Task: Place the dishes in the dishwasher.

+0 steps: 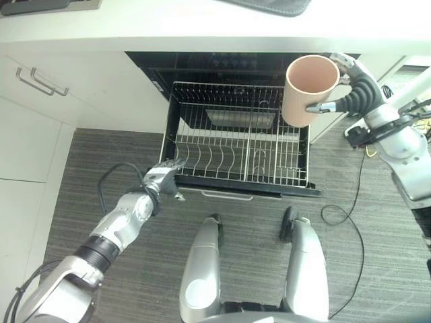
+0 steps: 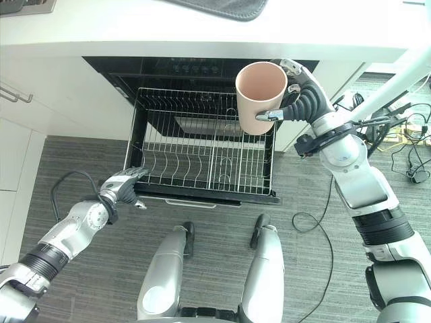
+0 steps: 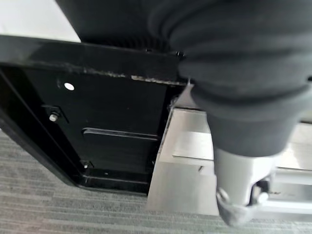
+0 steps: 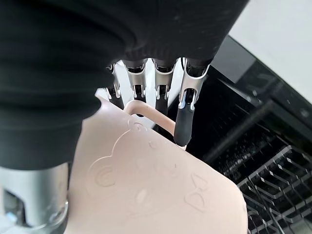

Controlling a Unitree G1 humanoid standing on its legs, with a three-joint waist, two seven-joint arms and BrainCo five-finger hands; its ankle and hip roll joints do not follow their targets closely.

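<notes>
Your right hand (image 2: 296, 101) grips the pale pink plastic cup (image 2: 260, 96) at upper right, upright, mouth up, above the right rear of the pulled-out wire dishwasher rack (image 2: 202, 145). Left hand (image 2: 124, 183), fingers relaxed, rests at the rack's lower-left corner.

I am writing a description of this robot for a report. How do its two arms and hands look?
Both arms are silver-grey metal segments with black ribbed bands near the elbows. The right hand has a dark ribbed cover around the base of its thumb, and silver fingers with dark tips. The left hand is silver with the same dark cover. Thin black cables run along both forearms.
</notes>
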